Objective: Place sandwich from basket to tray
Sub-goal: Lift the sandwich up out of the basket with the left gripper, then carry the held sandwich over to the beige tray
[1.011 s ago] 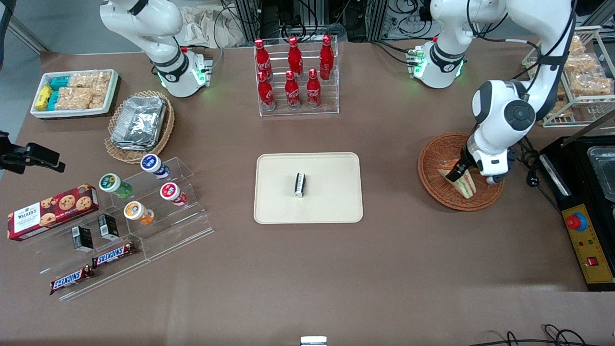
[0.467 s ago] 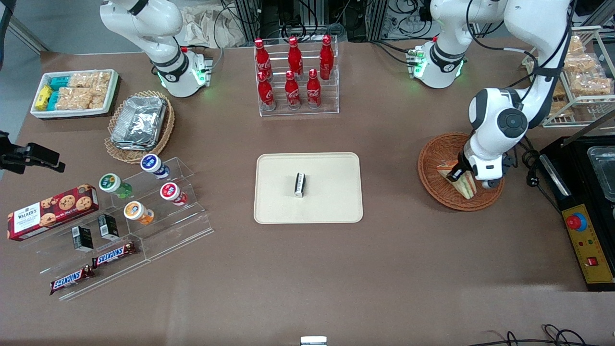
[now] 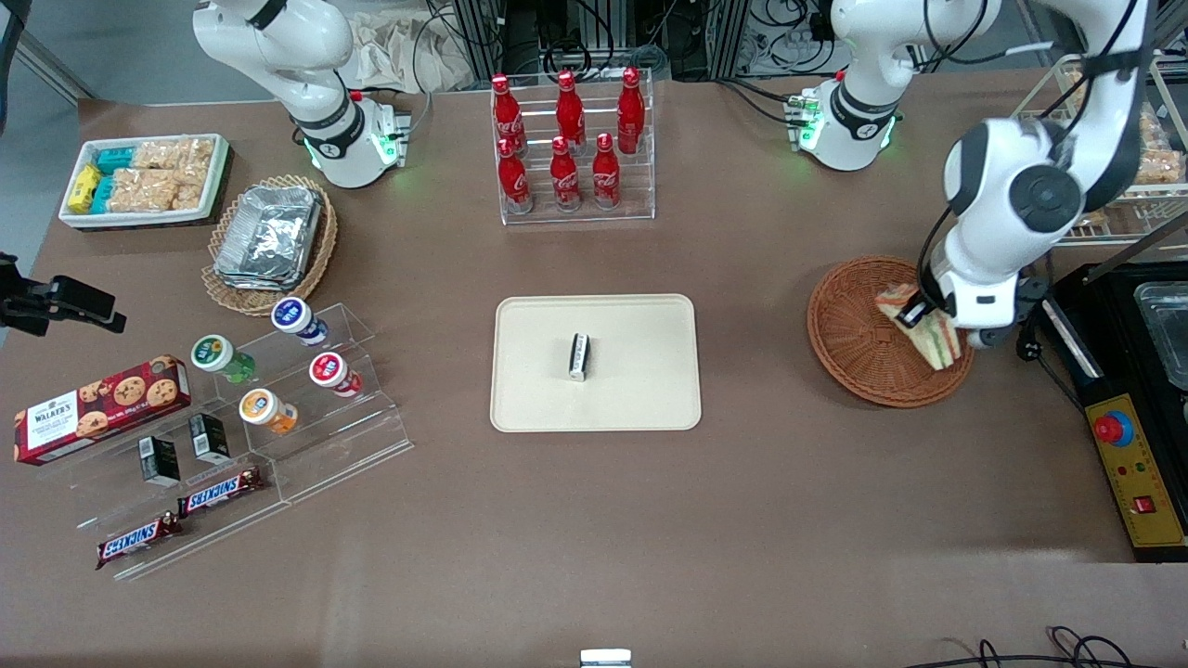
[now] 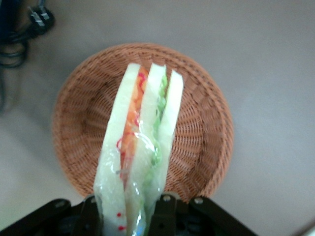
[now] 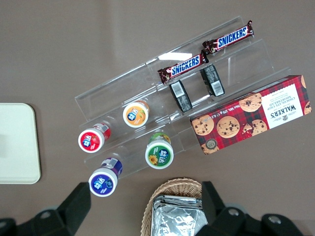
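The wrapped sandwich (image 3: 923, 327) (image 4: 140, 147), white bread with red, orange and green filling, hangs lifted above the reddish-brown wicker basket (image 3: 863, 343) (image 4: 197, 113). My left gripper (image 3: 919, 314) (image 4: 129, 216) is shut on the sandwich's thick end, over about the middle of the basket. The basket below holds nothing else. The pale beige tray (image 3: 640, 371) lies at the table's middle, with a small black-and-white packet (image 3: 579, 356) on it.
A rack of red cola bottles (image 3: 568, 148) stands farther from the front camera than the tray. A black machine with a yellow control panel (image 3: 1137, 464) sits beside the basket at the working arm's end. Acrylic steps with yoghurt cups (image 3: 278, 371) stand toward the parked arm's end.
The gripper has risen with the sandwich in it, lifting it out of the basket and shifting toward the working arm's end of the table.
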`<state>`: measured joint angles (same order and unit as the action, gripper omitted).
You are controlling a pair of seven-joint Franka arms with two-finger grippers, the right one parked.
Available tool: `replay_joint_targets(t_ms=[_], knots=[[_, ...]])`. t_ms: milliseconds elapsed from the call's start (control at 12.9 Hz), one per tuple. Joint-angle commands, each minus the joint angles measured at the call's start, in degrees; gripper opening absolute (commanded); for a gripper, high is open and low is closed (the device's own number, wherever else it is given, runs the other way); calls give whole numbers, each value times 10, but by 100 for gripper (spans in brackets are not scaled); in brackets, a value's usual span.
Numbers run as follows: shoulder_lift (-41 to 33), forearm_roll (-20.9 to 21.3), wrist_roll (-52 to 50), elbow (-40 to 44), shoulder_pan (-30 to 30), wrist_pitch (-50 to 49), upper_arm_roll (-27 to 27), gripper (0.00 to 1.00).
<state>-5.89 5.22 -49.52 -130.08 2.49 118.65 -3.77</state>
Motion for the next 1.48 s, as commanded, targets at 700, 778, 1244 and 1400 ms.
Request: replay_joint_targets(t_ms=[700,778,1244,1400], knots=[[22,-160,162,230,2,-205,-186,0],[36,-159,156,217,2,-165,-203,0],[182,-70,35,162,38,80,-264,0],[245,12,-48,164,64,146,-263,0]])
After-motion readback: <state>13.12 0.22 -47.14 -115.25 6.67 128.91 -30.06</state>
